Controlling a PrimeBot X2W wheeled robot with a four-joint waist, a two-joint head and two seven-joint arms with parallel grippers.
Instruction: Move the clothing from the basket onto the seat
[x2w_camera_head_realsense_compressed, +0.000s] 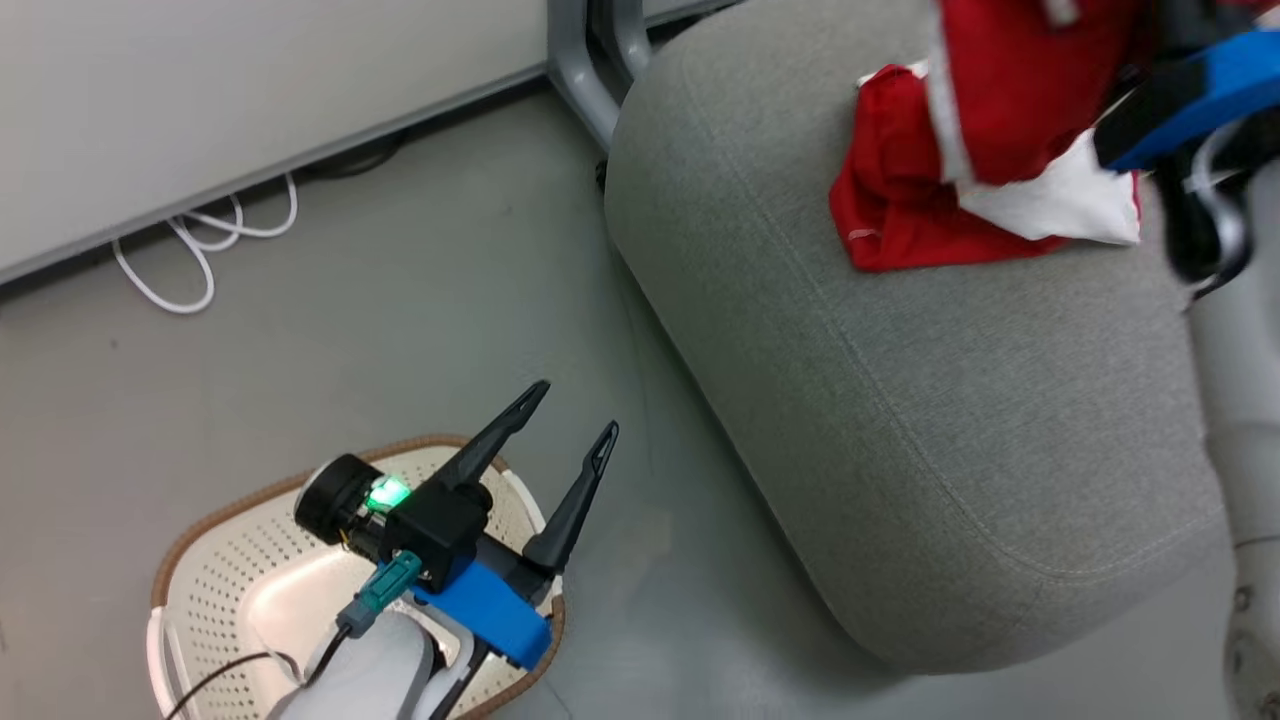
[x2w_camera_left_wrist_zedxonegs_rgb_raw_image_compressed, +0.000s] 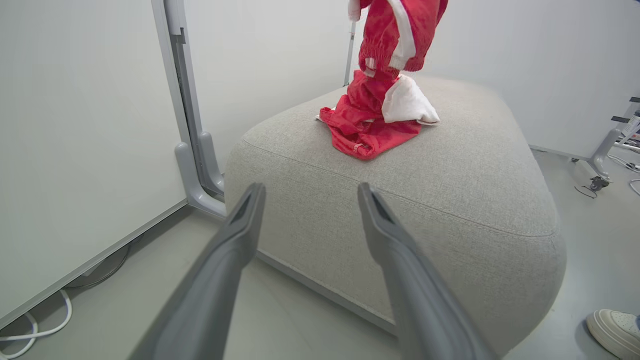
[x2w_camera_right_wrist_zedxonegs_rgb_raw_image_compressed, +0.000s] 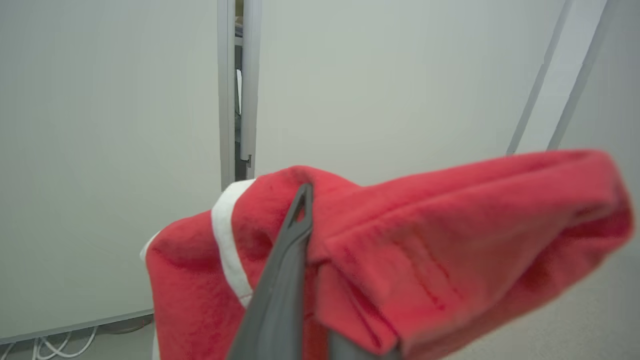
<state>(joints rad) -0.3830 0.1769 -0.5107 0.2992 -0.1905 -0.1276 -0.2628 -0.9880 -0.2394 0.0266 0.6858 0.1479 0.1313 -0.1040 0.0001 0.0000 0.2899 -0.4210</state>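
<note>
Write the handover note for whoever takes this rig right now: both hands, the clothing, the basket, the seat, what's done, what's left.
Left hand: open, holding nothing, above the basket on the floor.
Right hand: shut on the second garment, held up over the seat; its lower end hangs down to the first garment.
First garment: lying crumpled on the seat's top.
Basket: no clothing in the part that shows.
Done: one garment delivered.
Left: lower the second garment onto the seat and open the right hand.
</note>
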